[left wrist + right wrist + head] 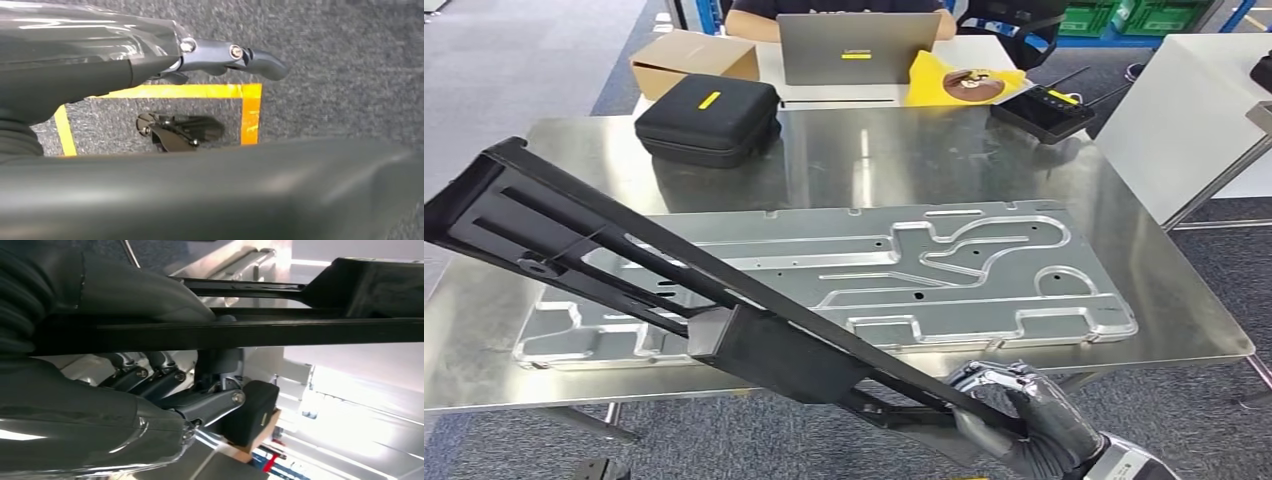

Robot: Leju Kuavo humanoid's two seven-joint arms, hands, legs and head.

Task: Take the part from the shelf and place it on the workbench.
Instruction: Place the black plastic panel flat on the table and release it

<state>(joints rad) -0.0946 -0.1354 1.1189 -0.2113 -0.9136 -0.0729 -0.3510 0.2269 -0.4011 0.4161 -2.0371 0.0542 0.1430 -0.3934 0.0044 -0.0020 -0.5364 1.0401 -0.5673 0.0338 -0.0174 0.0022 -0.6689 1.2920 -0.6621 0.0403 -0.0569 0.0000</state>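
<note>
My right hand (1014, 415) grips the near end of the long black part (674, 280), fingers wrapped round its rail at the front edge of the workbench (1184, 320). From there the part slants up and away to my left — its far end hangs in the air over the bench's left side, crossing above the flat silver plate (984, 265) that lies on the benchtop. Under that raised end the plate takes up most of the surface.

Farther back sit a black zip case (709, 118), a cardboard box (692, 60), a laptop (859, 45) with a person behind it, a yellow cloth (934, 75) and a black handset with antennas (1044, 110).

The right wrist view shows what the head view cannot: my thumb (150, 290) lies over one side of the rail and my fingers (165, 380) curl against the other. My left hand (235, 57) hangs low over grey carpet with yellow floor tape (250, 112) — its fingers look loosely bent, holding nothing that I can see, though I cannot tell how far apart they are.
</note>
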